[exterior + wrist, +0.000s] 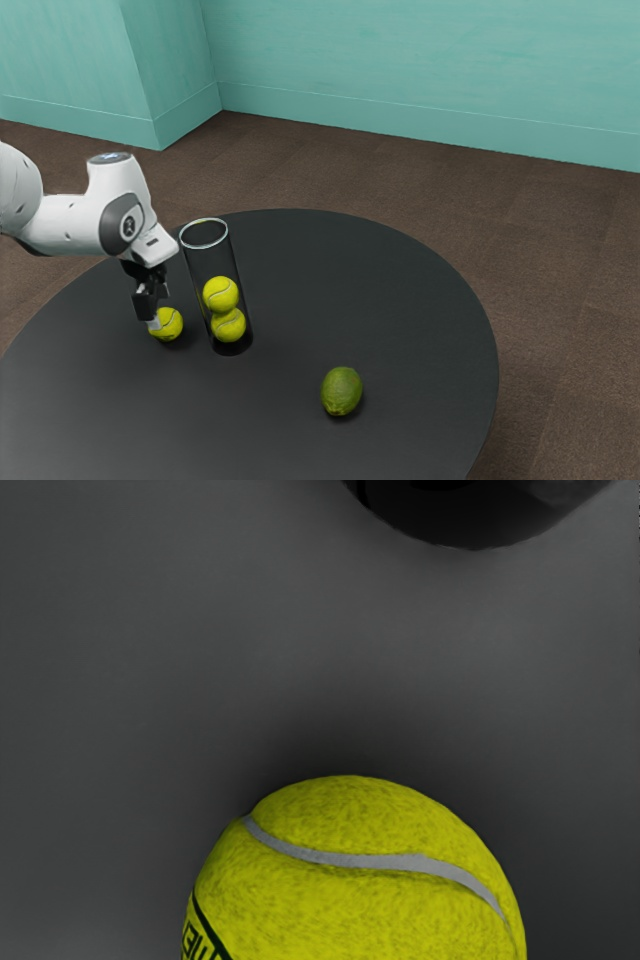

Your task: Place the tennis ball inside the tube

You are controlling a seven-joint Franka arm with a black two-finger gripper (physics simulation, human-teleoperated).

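Teal walls (pixel 400 65), faintly streaked, rise above a brown, carpet-like floor (pixel 540 260). A round, matte black table (pixel 290 440) fills much of the foreground. From the exterior view's left comes a smooth, rounded white arm (pixel 75 224), its black gripper (pixel 158 320) pointing down. On the table, just beside the gripper, stands a tall, clear, glossy tube (pixel 206 262), upright, with a pale circular rim and an open top. Farther toward the exterior view's right lies a green lime (pixel 342 391), oval and mottled. Two yellow balls (pixel 221 295) are stacked inside the tube, with empty space above them. The tennis ball (pixel 355 880) to be moved is outside, low at the table by the gripper's tips; it is fuzzy and yellow, with a smooth, curving grey seam and dark lettering. Whether the gripper is spread or pinching this ball, I cannot tell. The task looks unfinished: the ball seemingly has yet to be lifted, carried over the rim and lowered onto the stack.
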